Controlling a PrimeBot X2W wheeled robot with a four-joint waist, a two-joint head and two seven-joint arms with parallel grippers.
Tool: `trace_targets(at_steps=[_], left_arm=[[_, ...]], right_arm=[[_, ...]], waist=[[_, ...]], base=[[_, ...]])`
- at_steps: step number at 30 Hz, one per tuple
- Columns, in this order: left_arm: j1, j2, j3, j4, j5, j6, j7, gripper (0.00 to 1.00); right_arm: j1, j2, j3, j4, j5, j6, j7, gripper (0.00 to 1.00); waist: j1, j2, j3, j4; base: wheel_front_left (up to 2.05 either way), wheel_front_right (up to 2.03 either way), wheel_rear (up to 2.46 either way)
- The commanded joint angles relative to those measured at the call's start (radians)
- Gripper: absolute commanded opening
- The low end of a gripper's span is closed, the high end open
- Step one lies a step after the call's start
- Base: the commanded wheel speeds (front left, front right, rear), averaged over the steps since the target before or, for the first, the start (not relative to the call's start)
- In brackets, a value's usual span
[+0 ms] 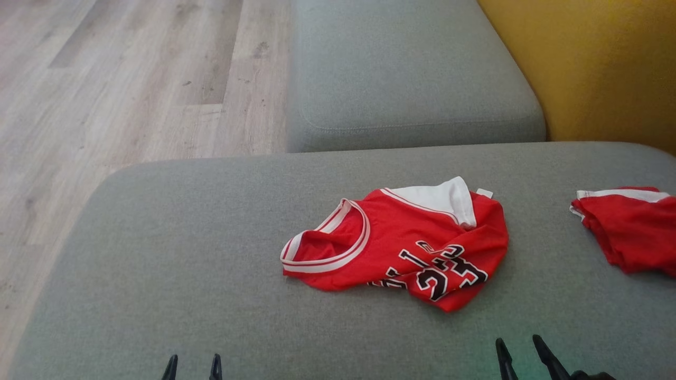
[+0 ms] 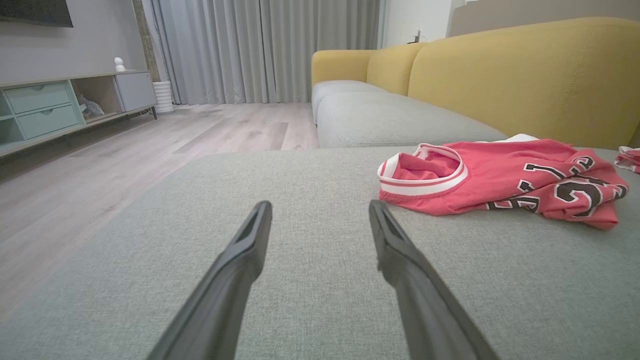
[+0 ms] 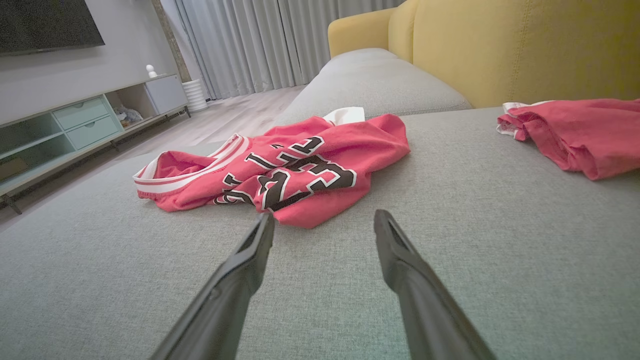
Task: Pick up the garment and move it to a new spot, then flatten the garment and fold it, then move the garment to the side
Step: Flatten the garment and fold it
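Note:
A crumpled red jersey, the garment point(image 1: 406, 243), with white trim and black lettering lies bunched on the grey sofa cushion point(image 1: 185, 253). It also lies to the right in the left wrist view point(image 2: 500, 175) and ahead in the right wrist view point(image 3: 280, 165). My left gripper point(image 1: 193, 365) sits at the cushion's near edge, well to the garment's left, open and empty point(image 2: 320, 210). My right gripper point(image 1: 520, 348) hovers just short of the garment's near hem, open and empty point(image 3: 324, 220).
A second red piece of clothing point(image 1: 628, 227) lies at the cushion's right edge. A further grey seat point(image 1: 412, 74) and a yellow backrest point(image 1: 597, 63) stand beyond. Wooden floor point(image 1: 116, 79) lies to the left, with a TV cabinet point(image 2: 50, 110) and curtains point(image 2: 260, 50) further off.

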Motion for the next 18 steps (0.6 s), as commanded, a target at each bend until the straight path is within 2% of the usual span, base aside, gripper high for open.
trace_targets(at_steps=[1, 6, 9, 14, 18], left_arm=[[-0.053, -0.011, 0.043, -0.028, 0.011, -0.004, -0.012, 1.0], [-0.111, -0.016, 0.043, -0.011, 0.011, -0.037, -0.012, 1.0], [-0.207, -0.005, 0.034, 0.011, 0.021, -0.075, -0.012, 1.0], [-0.453, 0.03, -0.006, 0.103, 0.029, -0.143, -0.005, 1.0], [-0.705, 0.067, -0.053, 0.177, -0.006, -0.174, 0.075, 1.0]], right_arm=[[-0.046, -0.021, 0.023, -0.036, -0.008, 0.004, -0.004, 1.0], [-0.067, -0.032, 0.04, -0.041, -0.009, 0.004, -0.004, 1.0], [-0.084, -0.042, 0.049, -0.049, -0.011, 0.004, -0.004, 1.0], [-0.115, -0.062, 0.066, -0.059, -0.014, 0.004, -0.004, 1.0], [-0.162, -0.078, 0.09, -0.073, -0.014, 0.004, -0.004, 1.0]], waist=[[0.0, -0.0001, 0.005, -0.004], [0.0, -0.0001, 0.05, -0.025], [0.0, -0.0001, 0.09, -0.037], [0.0, -0.0001, 0.169, -0.07], [0.0, -0.0001, 0.266, -0.114]], base=[[0.0, 0.0, 0.0], [0.0, 0.0, 0.0], [0.0, 0.0, 0.0], [0.0, 0.0, 0.0], [0.0, 0.0, 0.0]])
